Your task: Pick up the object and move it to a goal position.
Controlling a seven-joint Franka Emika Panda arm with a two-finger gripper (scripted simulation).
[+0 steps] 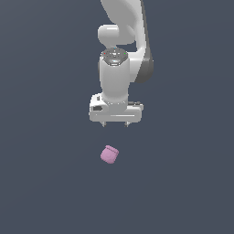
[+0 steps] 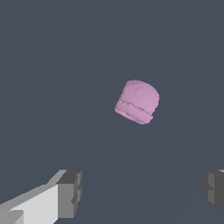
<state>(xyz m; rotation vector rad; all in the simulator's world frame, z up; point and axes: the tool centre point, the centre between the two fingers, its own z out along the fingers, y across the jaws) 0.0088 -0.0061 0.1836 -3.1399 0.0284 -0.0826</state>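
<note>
Grey ground; gripper points down, jaws spread, above the object

- The white arm comes down from the top edge of the picture, near the middle, and points downward.
- At its lower end is the pincer. Two short fingertips stick out under the wide white body, set apart from each other, with nothing between them.
- The pink object lies below the pincer, a little toward the exterior view's left, not touching it.
- The object is small, rounded and squat, and it is tilted.
- The dark grey-blue desk fills the whole background, plain and even.
</note>
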